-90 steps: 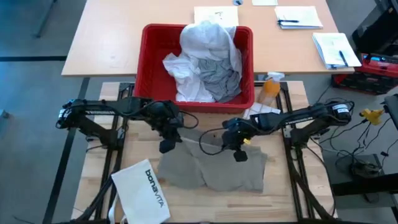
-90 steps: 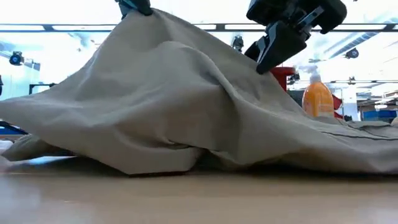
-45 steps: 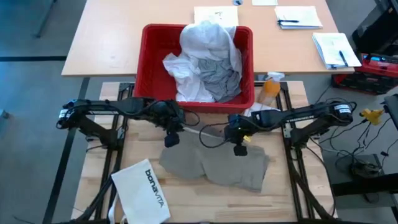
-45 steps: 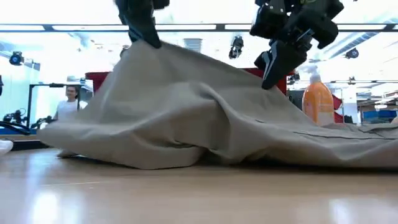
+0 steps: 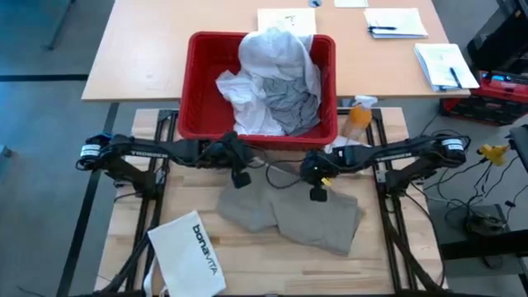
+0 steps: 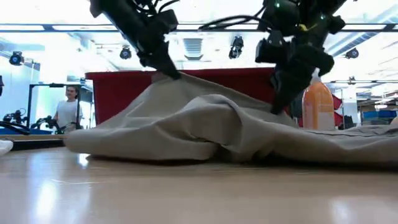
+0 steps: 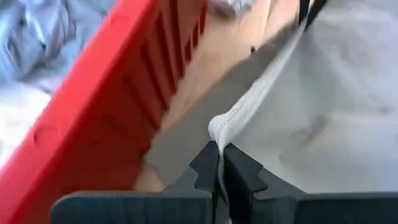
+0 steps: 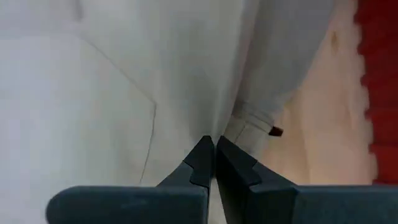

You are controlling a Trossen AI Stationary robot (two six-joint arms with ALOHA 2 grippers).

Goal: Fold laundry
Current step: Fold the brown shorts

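Inspector: Status of the khaki-tan piece (image 5: pixel 293 219)?

Assessor: It lies on the wooden table (image 5: pixel 388 264), just in front of the red basket (image 5: pixel 198 91), with its far edge raised off the surface. The left gripper (image 5: pixel 242 178) is clamped on that hem at one end; the wrist view shows the fingers pinched together on the cloth edge. The right gripper (image 5: pixel 317 195) is likewise closed on a fold of fabric near the other end.

Inspector: Other laundry?

Assessor: The grey T-shirt (image 5: pixel 289 103) and white button-front shirt (image 5: pixel 272 49) sit heaped in the basket, untouched. A white bag (image 5: pixel 188 254) lies at the near left corner of the table.

Inspector: Step in hand?

Assessor: Judged to be the first fold or spreading of the khaki item; the garment is rumpled, not squared.

Inspector: Next move?

Assessor: Likely both grippers carrying the held edge together, level, so the cloth lands flat without bunching.
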